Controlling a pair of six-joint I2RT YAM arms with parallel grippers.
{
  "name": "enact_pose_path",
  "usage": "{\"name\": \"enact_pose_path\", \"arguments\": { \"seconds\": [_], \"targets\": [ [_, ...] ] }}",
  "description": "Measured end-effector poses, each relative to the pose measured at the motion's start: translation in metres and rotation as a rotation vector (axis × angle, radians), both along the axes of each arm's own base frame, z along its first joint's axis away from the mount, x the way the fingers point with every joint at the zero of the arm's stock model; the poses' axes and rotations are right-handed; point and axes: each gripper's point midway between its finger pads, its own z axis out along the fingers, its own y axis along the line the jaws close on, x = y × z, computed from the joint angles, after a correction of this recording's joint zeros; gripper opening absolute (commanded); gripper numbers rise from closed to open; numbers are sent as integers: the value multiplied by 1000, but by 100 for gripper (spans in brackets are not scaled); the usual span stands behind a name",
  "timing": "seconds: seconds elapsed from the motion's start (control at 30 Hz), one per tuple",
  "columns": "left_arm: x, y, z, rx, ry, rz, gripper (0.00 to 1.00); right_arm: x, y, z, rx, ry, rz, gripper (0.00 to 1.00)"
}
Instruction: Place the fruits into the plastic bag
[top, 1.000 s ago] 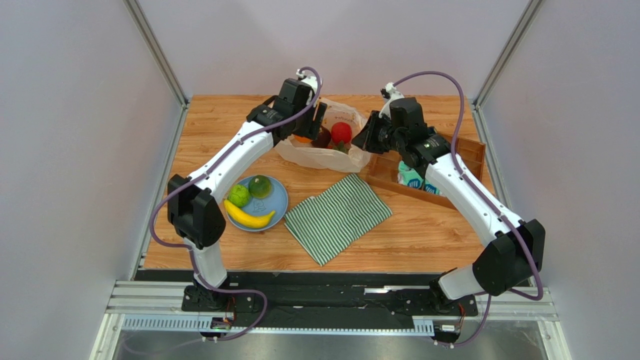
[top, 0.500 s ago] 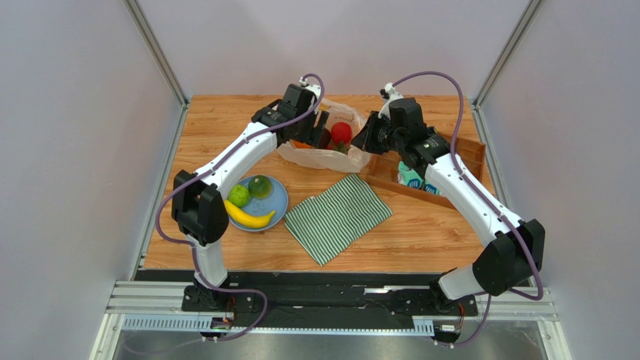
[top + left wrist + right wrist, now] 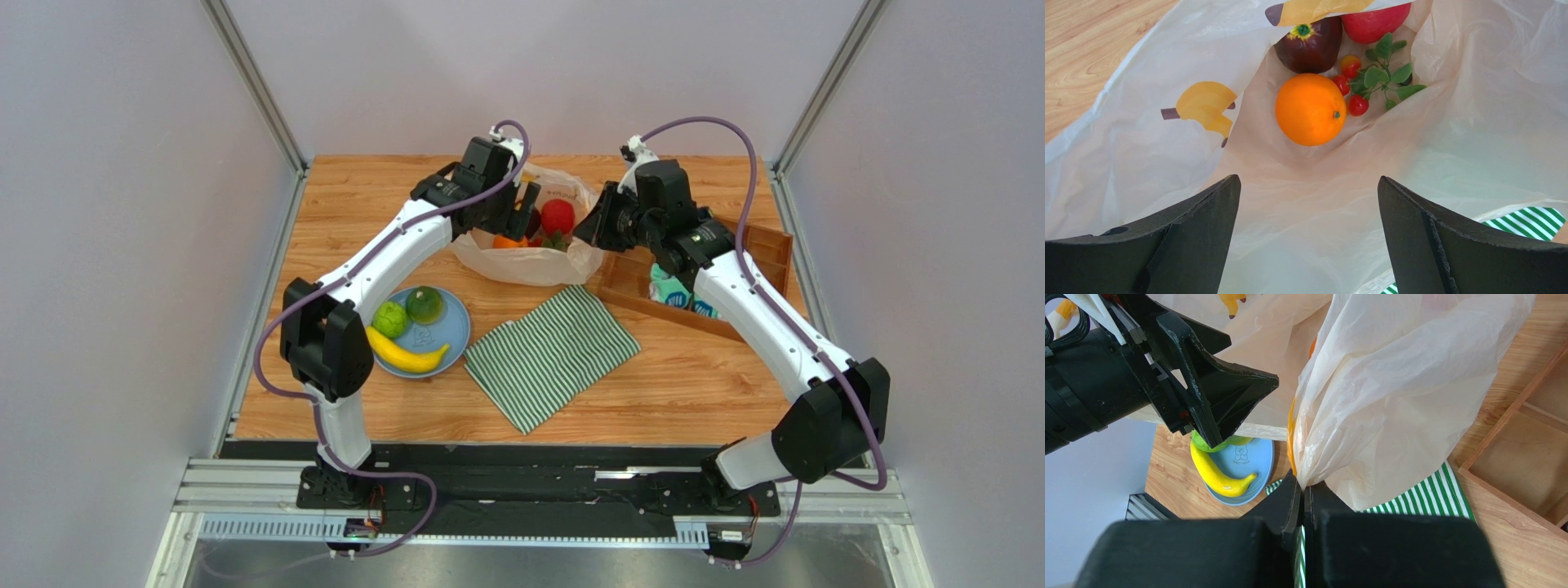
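Over the bag [image 3: 540,263] at the worktop's [image 3: 687,368] back, left claw [image 3: 1306,184] hung wide open and empty, orange [image 3: 1310,109] lying inside below it. Right claw [image 3: 1303,481] was pinched shut on the bag's rim. Best bet looked like lifting straight out without snagging plastic, then going for the banana [image 3: 407,354] on the plate [image 3: 458,333].

Top camera: high, near side, looking down. Wrist cameras: close, both share plastic bag [image 3: 1475,122].

Blue plate [image 3: 455,328], green-striped cloth [image 3: 552,355], wooden tray [image 3: 767,255], wooden table [image 3: 687,382]

orange [image 3: 1310,109] inside plastic bag [image 3: 1468,122]
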Motion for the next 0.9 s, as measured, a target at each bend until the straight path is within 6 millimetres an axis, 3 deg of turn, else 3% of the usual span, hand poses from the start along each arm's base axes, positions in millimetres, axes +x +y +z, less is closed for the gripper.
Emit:
{"name": "enact_pose_path", "arguments": {
  "seconds": [0.2,0.37,0.53,0.67,0.77,0.9],
  "targets": [
    [-3,-9,0,-41,7,-40,91,0,0,0,0,0,0,0],
    [-23,-24,15,-148,1,-144,91,0,0,0,0,0,0,0],
    [-59,-37,72,-307,-116,-318,93,-1,0,-4,-4,8,0,0],
    [-93,-34,126,-396,-256,-433,96,-1,0,-7,-7,13,0,0],
    [-111,-24,160,-429,-357,-461,98,-1,0,-8,-8,15,0,0],
    [-124,12,200,-450,-478,-397,99,0,0,-9,-9,19,0,0]
  ]
}}
